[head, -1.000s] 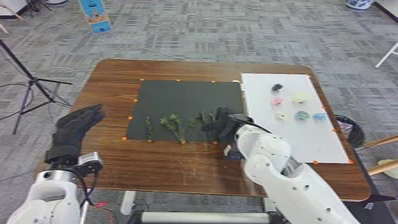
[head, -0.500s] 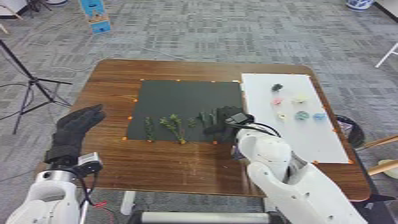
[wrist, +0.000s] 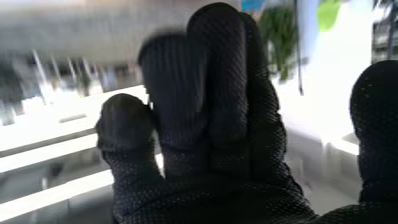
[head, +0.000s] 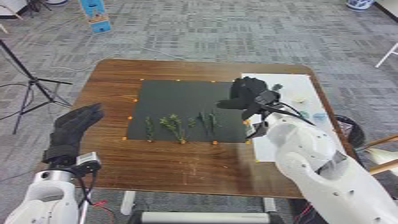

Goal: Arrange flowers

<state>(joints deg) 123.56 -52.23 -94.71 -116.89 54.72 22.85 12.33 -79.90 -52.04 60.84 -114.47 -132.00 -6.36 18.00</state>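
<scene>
Over the brown table point(head: 204, 172), right of frame's centre, the right hand point(head: 247, 91) is held partly opened and empty, the pale yellow flower point(head: 299, 99) being placed to its right.

No writing can be read. The blue panel point(head: 95, 16) at the far left bears marks too small to tell.
</scene>
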